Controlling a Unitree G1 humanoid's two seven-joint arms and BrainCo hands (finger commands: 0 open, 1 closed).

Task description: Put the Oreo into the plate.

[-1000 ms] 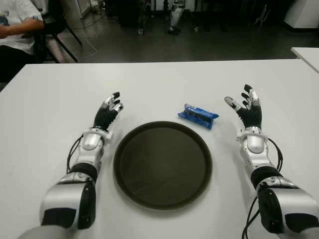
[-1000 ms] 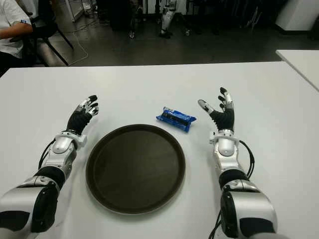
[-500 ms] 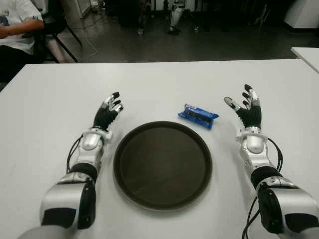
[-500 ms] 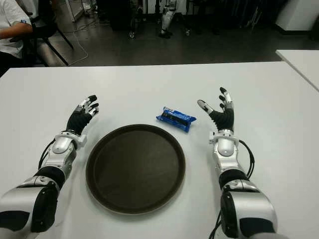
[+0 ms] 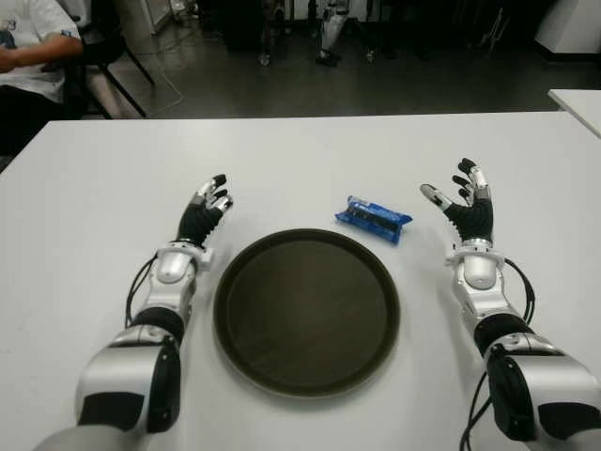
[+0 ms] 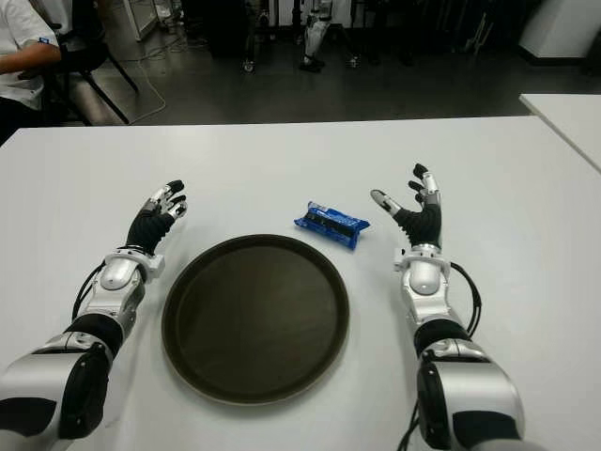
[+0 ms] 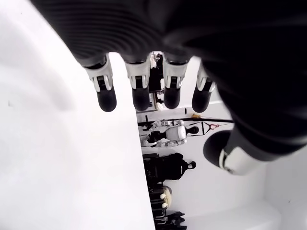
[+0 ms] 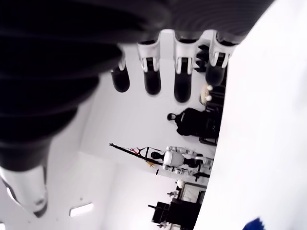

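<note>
A blue Oreo packet [image 5: 374,218] lies on the white table [image 5: 300,150], just beyond the far right rim of a round dark plate [image 5: 306,310]. The plate holds nothing. My right hand [image 5: 462,205] is to the right of the packet, a short gap away, fingers spread and holding nothing. A sliver of the blue packet [image 8: 253,224] shows in the right wrist view. My left hand [image 5: 206,207] is to the left of the plate's far edge, fingers extended and holding nothing.
A person in a white shirt [image 5: 28,38] sits on a chair at the table's far left corner. Another white table's corner [image 5: 577,101] shows at the far right. Dark floor and equipment lie beyond the far edge.
My right hand has shifted very slightly forward. The Oreo packet, the plate and the left hand have not moved.
</note>
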